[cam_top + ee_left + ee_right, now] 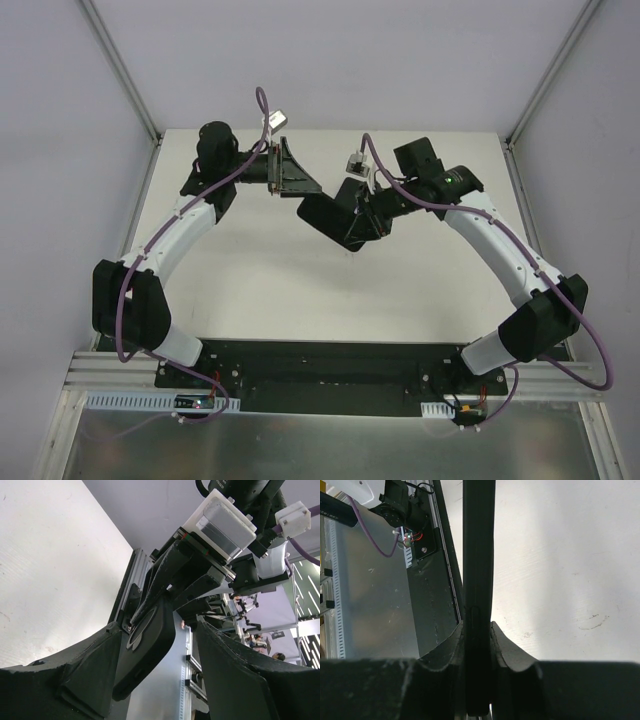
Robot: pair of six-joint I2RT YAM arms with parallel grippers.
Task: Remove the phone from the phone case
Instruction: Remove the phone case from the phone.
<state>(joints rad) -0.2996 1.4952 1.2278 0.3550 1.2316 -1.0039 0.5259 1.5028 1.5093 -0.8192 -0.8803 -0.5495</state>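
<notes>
From above, the right gripper (367,222) holds the phone (330,215) up off the table (260,290), near mid-table and toward the far side, one end jutting toward the left gripper (290,180); holding it aloft with that end free seems meant to give the other arm something to work on; the left one hovers just beside that end, touching nothing that I can make out. From the left wrist, its fingers (85,675) are spread wide, with the dark case (155,645) in the gap ahead; I judge they are lining up to catch the case edge and peel it away; the case back looks matte black with rounded corners and a pale ring (136,634) on it; whether it touches the nearer finger I cannot tell. From the right wrist, the pads (512,655) pinch the phone's two broad faces, seen edge-on as a thin, dark, straight slab with a small raised side button; no seam shows, so the phone appears fully seated in its case.
</notes>
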